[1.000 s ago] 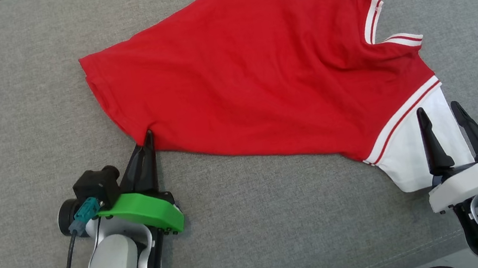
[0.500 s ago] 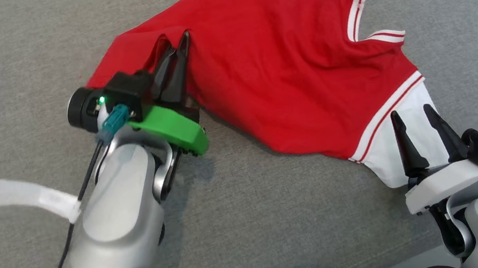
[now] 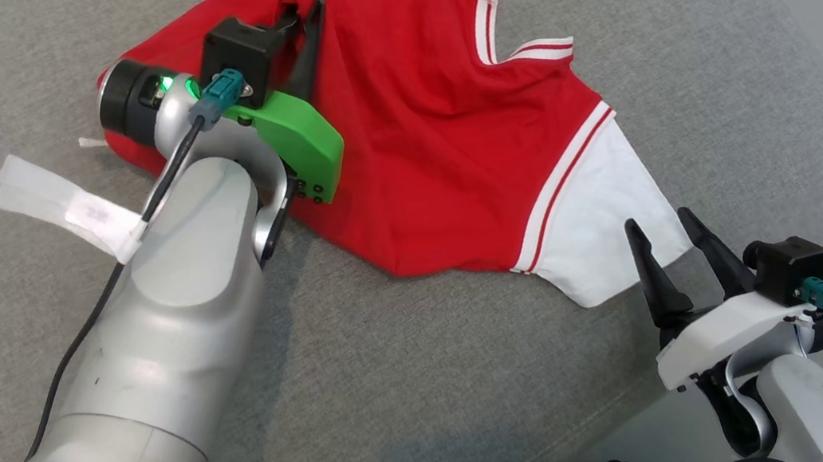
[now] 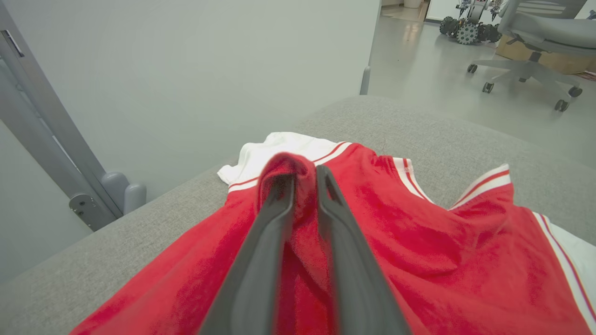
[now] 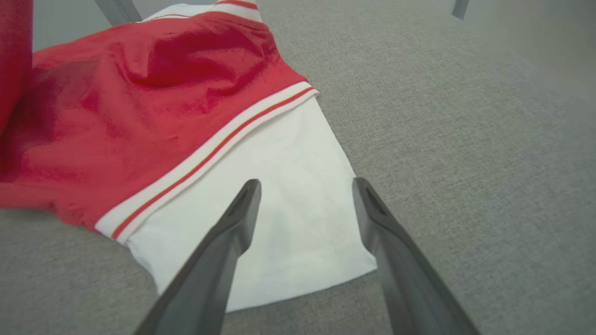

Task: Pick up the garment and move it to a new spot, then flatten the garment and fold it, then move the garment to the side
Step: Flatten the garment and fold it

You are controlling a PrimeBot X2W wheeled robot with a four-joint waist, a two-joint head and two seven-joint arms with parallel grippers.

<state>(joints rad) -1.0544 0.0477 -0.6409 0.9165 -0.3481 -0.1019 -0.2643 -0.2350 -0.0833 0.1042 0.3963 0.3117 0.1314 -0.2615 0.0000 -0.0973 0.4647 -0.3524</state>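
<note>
On grey padding (image 3: 442,388), the left gripper (image 3: 304,8) clamps a fold of the red-and-white garment (image 3: 447,137); the right gripper (image 3: 657,219), spread wide and empty, sits by its white sleeve (image 3: 596,229)

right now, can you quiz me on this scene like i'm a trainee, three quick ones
1. True or false: the left gripper is shut on a fold of the red shirt.
2. By the white sleeve, the right gripper is: A) shut on it; B) open; C) shut and empty.
3. Fill in: the shirt lies on a ___ fabric surface.
Key: 1 true; 2 B; 3 grey.
</note>
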